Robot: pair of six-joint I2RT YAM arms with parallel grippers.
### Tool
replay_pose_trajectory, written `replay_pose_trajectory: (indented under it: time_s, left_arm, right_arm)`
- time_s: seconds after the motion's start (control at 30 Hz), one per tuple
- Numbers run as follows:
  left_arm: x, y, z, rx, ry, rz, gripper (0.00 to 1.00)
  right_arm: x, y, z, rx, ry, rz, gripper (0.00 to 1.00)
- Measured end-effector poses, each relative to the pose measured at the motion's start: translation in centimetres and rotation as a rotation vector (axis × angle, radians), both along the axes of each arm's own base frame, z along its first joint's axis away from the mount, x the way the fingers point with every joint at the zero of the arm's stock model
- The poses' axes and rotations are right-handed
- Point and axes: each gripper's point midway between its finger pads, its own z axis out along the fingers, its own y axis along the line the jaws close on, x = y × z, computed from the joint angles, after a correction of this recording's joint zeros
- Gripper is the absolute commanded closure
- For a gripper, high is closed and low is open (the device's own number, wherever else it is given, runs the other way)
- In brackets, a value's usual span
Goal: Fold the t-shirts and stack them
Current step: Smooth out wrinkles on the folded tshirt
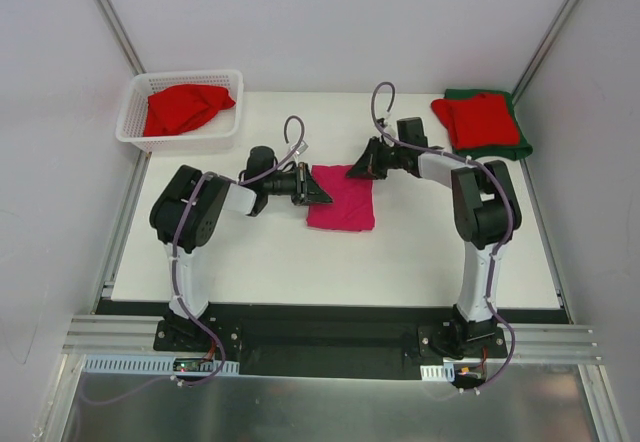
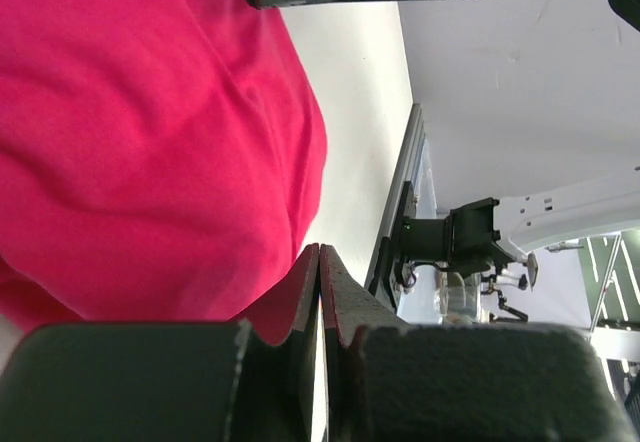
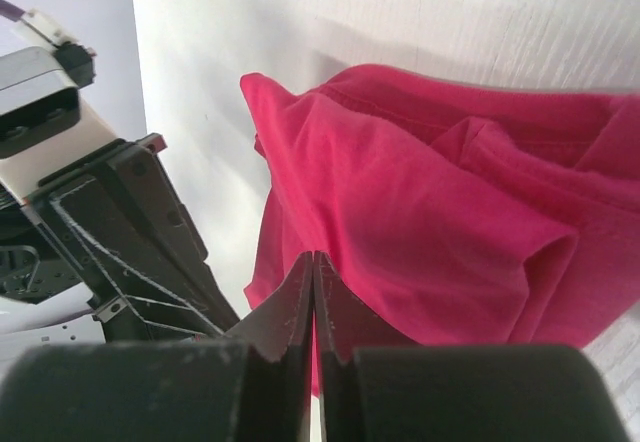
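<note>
The white surface (image 1: 300,262) begins just past the two arm bases, and both arms bend inward over its middle. There lies the magenta-pink t-shirt (image 1: 345,204) – a rumpled, roughly square folded packet, flat on the surface between the two arms.

The left claw (image 1: 325,198) sits at the shirt's left edge. In its wrist view the left claw (image 2: 319,262) has its fingers pressed together, a thin sliver of white showing between them, with the magenta-pink t-shirt (image 2: 150,142) filling the space just beside the tips. The right claw (image 1: 352,172) is at the shirt's far edge. In its own view the right claw (image 3: 313,262) is likewise closed, its tips over the folds of the magenta-pink t-shirt (image 3: 420,212). Whether either claw has any cloth caught cannot be told.

Farther back, at the far left corner, a white lattice basket (image 1: 133,130) holds a crumpled red t-shirt (image 1: 185,109). At the far right corner, well apart from the basket, a second red t-shirt (image 1: 478,119) lies folded on top of a dark green t-shirt (image 1: 518,148) – the green shows only as a border along the far and right sides.
</note>
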Motion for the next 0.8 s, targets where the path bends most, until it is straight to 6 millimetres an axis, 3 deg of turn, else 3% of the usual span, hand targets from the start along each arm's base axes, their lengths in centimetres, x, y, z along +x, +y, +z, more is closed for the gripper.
replay_pose_trajectory:
  time_s: [0.2,0.4,0.63,0.8]
  left_arm:
    - [1.3,-0.9,-2.0,0.010,0.045,-0.001,1.00]
    - [0.1,-1.6,-3.3,0.031,0.099,-0.023,1.00]
    - [-1.6,-0.7,-5.3,0.063,0.154,-0.005,1.00]
    - [-2.3,-0.4,-5.3,0.065,0.149,-0.002,1.00]
  right_arm:
    - [0.7,0.2,-0.9,0.008,0.017,-0.003,0.99]
    - [0.7,0.0,-2.6,0.006,0.071,-0.017,0.99]
    - [0.6,-0.3,-3.4,0.010,0.103,-0.024,0.99]
    - [0.6,-0.3,-3.5,0.011,0.107,-0.020,0.99]
